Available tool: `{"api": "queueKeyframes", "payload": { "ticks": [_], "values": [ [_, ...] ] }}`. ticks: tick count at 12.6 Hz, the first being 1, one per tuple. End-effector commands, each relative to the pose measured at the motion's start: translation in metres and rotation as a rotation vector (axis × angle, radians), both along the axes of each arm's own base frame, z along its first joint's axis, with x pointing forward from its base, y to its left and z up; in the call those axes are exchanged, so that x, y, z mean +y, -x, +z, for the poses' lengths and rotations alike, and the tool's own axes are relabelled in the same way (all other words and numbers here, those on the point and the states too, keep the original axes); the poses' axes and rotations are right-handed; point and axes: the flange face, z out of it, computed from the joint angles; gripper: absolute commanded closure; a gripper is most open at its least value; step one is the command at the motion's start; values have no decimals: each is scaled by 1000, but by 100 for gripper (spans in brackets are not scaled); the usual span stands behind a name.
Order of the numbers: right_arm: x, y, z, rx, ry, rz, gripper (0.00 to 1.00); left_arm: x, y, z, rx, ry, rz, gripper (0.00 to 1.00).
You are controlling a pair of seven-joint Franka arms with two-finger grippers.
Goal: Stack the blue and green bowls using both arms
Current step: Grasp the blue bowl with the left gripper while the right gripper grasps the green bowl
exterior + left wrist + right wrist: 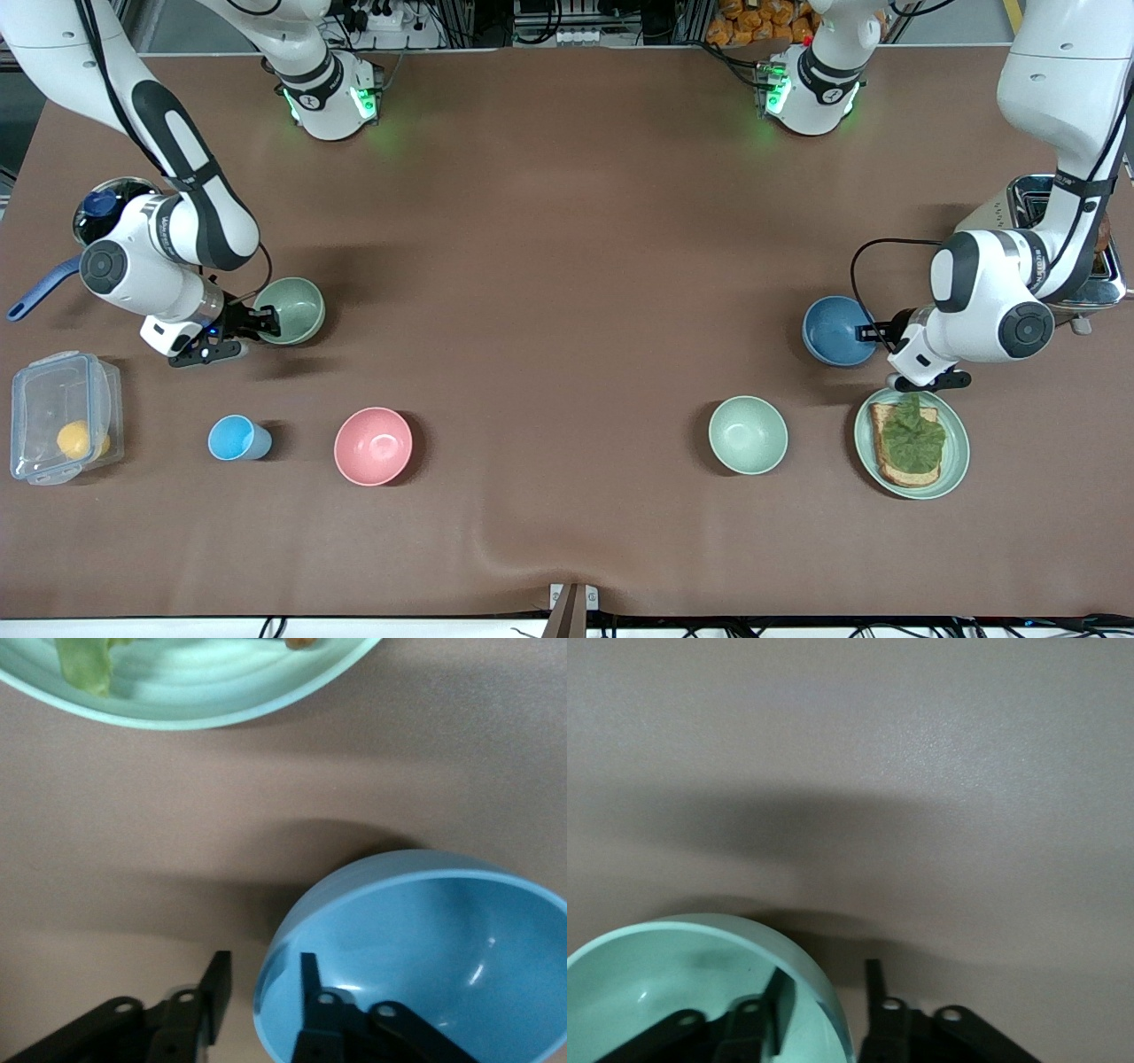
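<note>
The green bowl [294, 309] stands upright toward the right arm's end of the table. My right gripper [264, 322] is open and straddles its rim. In the right wrist view one finger is inside the green bowl [656, 983] and the other outside, with my right gripper [827, 973] not closed on the rim. The blue bowl [836, 330] stands upright toward the left arm's end. My left gripper [873, 333] is open over its rim. In the left wrist view one finger is inside the blue bowl [443, 939] and one outside, my left gripper [263, 964] astride the rim.
Nearer the front camera stand a pink bowl [373, 446], a light-blue cup [235, 438], a pale mint bowl [748, 434] and a green plate with toast [952, 461], close beside the left gripper. A clear lidded box [64, 416], a pot [106, 208] and a toaster [1032, 199] sit at the table's ends.
</note>
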Motion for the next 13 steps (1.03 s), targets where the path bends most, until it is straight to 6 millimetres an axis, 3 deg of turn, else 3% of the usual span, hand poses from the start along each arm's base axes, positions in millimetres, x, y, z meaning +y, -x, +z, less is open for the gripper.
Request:
{"api": "queueKeyframes", "payload": {
  "ticks": [1, 4, 8, 10, 13],
  "values": [
    [6, 2, 9, 23, -46, -31, 100, 2, -3, 2, -15, 5, -8, 100],
    [22, 1, 14, 68, -146, -131, 100, 3, -6, 9, -29, 9, -19, 100],
    [94, -6, 44, 108, -125, -256, 100, 0, -19, 36, -67, 6, -11, 100],
    [143, -4, 63, 100, -109, -314, 100, -5, -28, 57, -84, 21, 0, 100],
    [250, 7, 80, 97, -84, -498, 100, -13, -49, 103, -105, 22, -21, 100]
  ]
}}
